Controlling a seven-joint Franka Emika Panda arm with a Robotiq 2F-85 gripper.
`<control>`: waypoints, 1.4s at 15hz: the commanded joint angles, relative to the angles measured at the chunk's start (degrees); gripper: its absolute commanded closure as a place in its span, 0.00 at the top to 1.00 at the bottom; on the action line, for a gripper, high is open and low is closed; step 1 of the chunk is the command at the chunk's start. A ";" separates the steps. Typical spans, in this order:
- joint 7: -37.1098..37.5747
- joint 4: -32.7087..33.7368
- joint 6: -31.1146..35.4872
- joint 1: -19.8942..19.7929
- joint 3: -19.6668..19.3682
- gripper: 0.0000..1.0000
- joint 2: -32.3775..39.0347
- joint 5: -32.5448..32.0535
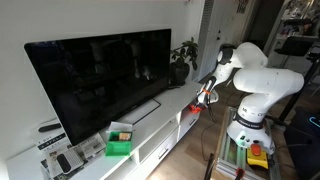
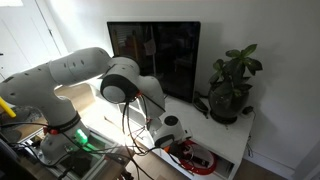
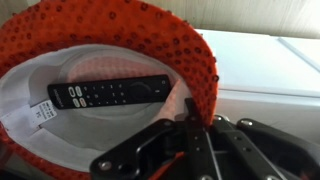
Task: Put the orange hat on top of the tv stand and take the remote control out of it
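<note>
In the wrist view the orange hat (image 3: 150, 30) fills the frame. It is a sequined orange-red cap with a white lining, its opening facing the camera. A black remote control (image 3: 108, 94) lies inside it. My gripper (image 3: 192, 118) is shut on the hat's rim at the lower right. The white tv stand (image 3: 265, 75) shows behind the hat. In both exterior views the gripper (image 1: 205, 95) (image 2: 172, 140) holds the hat (image 1: 204, 98) (image 2: 195, 158) at the end of the tv stand (image 1: 150, 125) (image 2: 215, 135) beside the plant.
A large black TV (image 1: 100, 75) stands on the tv stand. A potted plant (image 2: 232, 85) sits at the stand's end near the gripper. A green box (image 1: 120, 140) and small devices (image 1: 60, 160) lie at the other end. A cluttered cart (image 1: 250, 155) stands by the robot base.
</note>
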 commanded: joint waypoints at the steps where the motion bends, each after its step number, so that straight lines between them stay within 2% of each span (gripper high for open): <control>1: 4.55 -1.40 -2.56 3.06 -2.81 0.01 -3.11 4.17; 8: 9.16 -2.88 -7.10 6.88 -6.72 0.01 -6.38 10.45; 13: 9.53 -3.57 -10.99 6.79 -7.54 0.01 -7.85 13.09; 19: 9.24 -5.52 -11.26 7.12 -9.11 0.01 -9.35 14.05; 21: 10.43 -6.71 -10.91 9.00 -11.63 0.01 -10.34 14.40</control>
